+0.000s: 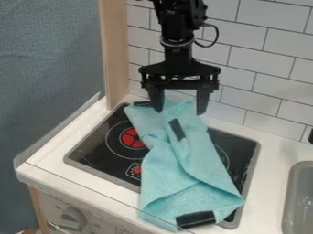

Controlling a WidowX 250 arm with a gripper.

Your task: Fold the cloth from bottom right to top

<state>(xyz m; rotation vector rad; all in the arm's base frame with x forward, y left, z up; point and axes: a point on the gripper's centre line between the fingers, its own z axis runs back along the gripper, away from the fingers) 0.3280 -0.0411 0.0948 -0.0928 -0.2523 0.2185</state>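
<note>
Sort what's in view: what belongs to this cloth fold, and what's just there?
Belongs to the fold:
cloth, partly folded
gripper, open at the cloth's far end

Just there:
stovetop, under the cloth
sink, at right
control knob, lower left

from my seat at the controls, the arm [177,20] i'm running is black all over, built of chunky, angular joint housings. a thin black cable [216,36] bows out from its side in a loose loop. i can make out a narrow greyish ring [176,44] around the wrist. below that, the black gripper [181,109] flares into a broad crosspiece [180,82] with cut-outs, carrying two flat, slab-like fingers [202,99].
</note>
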